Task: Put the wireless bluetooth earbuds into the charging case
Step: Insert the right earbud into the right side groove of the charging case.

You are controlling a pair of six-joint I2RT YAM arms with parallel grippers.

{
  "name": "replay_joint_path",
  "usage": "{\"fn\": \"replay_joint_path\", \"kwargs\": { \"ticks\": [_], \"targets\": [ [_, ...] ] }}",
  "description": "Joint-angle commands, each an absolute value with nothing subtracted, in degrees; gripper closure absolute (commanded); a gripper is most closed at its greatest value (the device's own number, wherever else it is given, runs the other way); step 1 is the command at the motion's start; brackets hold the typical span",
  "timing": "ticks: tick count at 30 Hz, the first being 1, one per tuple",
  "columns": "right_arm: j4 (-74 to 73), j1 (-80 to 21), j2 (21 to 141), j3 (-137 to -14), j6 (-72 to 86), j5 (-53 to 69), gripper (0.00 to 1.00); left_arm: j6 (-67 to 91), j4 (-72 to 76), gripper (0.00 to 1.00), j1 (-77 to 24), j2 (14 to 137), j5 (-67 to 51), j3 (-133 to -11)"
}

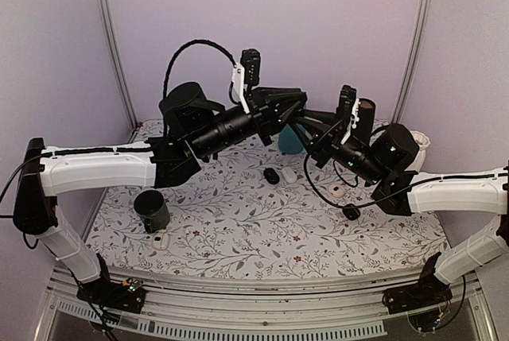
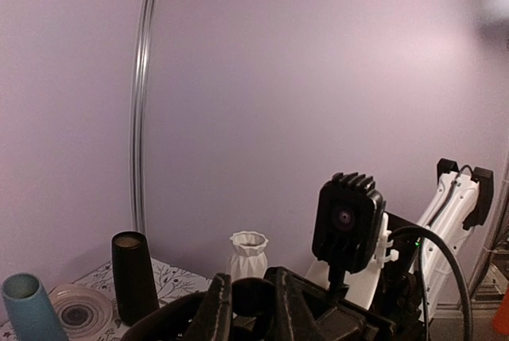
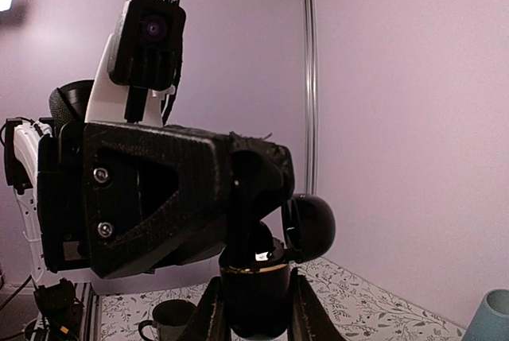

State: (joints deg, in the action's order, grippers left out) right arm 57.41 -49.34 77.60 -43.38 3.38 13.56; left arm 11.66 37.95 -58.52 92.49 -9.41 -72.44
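My right gripper [image 3: 256,313] is shut on the glossy black charging case [image 3: 254,289] and holds it upright in the air. The case's lid [image 3: 312,228] is hinged open to the right. My left gripper [image 3: 256,238] reaches in from the side, with its fingertips inside the open case. In the left wrist view its fingers [image 2: 213,309] stand close together around a small dark round thing [image 2: 253,297] that looks like an earbud. In the top view both grippers meet mid-air at the back centre [image 1: 302,125]. The case is hidden there.
On the floral cloth lie a black oval pod [image 1: 272,175], white pods [image 1: 289,174] [image 1: 338,191] [image 1: 163,242] and a small black lump [image 1: 351,213]. A black mug [image 1: 151,210] stands front left. A teal cup [image 1: 288,144], black cylinder [image 1: 364,118] and white vase [image 1: 417,146] stand behind.
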Motion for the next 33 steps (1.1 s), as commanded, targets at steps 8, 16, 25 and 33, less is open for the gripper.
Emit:
{"fn": "replay_joint_path", "kwargs": {
  "ticks": [8, 16, 25, 33],
  "targets": [
    [62.3, -49.2, 73.9, -43.5, 5.5, 20.4, 0.97, 7.5, 32.8, 0.89, -58.5, 91.5, -5.3, -70.9],
    [62.6, -48.6, 74.2, -43.6, 8.8, 22.6, 0.97, 5.1, 32.1, 0.89, -58.5, 90.5, -3.8, -70.7],
    [61.5, -48.4, 74.1, -44.0, 8.9, 24.9, 0.97, 3.6, 29.6, 0.88, -58.5, 91.3, -5.2, -71.8],
    [61.2, -47.9, 75.4, -45.4, 12.0, 25.5, 0.97, 1.6, 27.6, 0.87, -59.0, 91.7, -5.8, -72.3]
  ]
}}
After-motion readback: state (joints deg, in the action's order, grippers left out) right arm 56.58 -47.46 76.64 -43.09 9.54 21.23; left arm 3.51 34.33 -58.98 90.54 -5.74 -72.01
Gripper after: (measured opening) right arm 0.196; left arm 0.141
